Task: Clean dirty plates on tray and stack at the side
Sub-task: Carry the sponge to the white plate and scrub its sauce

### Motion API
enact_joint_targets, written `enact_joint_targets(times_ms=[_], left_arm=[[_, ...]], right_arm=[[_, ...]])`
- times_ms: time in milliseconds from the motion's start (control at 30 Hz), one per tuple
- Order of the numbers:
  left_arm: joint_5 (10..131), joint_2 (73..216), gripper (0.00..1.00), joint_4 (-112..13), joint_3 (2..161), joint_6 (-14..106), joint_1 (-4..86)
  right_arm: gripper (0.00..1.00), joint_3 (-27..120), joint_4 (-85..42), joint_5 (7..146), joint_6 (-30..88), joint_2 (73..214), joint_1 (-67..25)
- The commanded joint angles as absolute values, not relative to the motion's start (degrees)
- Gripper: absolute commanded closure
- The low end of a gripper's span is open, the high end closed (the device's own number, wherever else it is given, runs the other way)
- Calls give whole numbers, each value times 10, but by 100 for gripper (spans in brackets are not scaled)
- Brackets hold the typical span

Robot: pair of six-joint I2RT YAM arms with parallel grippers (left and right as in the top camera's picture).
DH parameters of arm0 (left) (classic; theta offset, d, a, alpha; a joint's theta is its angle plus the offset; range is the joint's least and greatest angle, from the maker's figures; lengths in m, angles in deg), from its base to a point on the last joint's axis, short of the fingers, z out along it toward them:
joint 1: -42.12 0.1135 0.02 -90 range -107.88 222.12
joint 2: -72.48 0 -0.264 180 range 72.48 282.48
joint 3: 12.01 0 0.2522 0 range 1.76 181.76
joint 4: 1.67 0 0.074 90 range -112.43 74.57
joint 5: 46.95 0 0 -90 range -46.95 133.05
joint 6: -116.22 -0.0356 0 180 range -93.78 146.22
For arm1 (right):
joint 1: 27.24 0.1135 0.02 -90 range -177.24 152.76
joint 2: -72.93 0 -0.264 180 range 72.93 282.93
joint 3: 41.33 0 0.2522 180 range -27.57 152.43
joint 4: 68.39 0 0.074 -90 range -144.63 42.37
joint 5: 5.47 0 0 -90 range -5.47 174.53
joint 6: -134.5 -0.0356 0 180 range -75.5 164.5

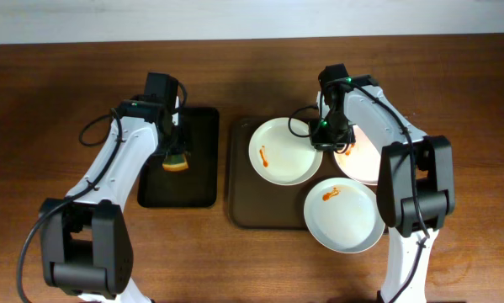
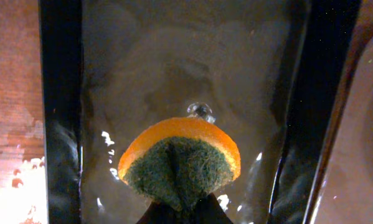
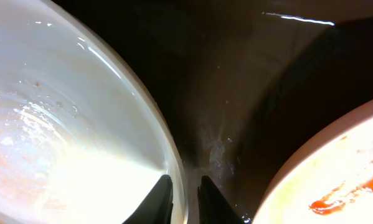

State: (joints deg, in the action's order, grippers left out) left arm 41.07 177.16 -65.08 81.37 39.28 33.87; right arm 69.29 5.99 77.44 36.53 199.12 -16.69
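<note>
Over a black tray [image 1: 197,181], a sponge [image 2: 180,158] is pinched by left fingers [image 2: 152,219] — a plate [image 3: 61,124] rim straddled by right fingers [image 3: 162,199], grip unclear.

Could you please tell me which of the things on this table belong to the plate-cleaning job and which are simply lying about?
Part of the job: left plate, far right plate, near plate, dark brown tray, smaller black tray, orange-and-green sponge.
Just lying about: wooden table.
</note>
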Motion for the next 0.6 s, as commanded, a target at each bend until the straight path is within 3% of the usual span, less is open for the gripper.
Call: enact_joint_targets(times_ms=[0, 133, 200, 367, 433, 567], left_arm=[[418, 1765, 100, -627, 823, 378, 337], [432, 1761, 100, -620, 823, 357, 330], [344, 1764, 100, -597, 823, 360, 320], [504, 1764, 100, -547, 823, 355, 318], [650, 1764, 100, -484, 823, 355, 314], [625, 1771, 100, -466, 845, 355, 263]], right_arm=[[96, 703, 60, 781, 368, 1999, -164], [96, 703, 60, 781, 368, 1999, -164], [96, 703, 60, 781, 368, 1999, -164], [96, 703, 60, 781, 368, 1999, -164], [96, 703, 60, 781, 368, 1999, -164], [96, 703, 60, 781, 368, 1999, -164]])
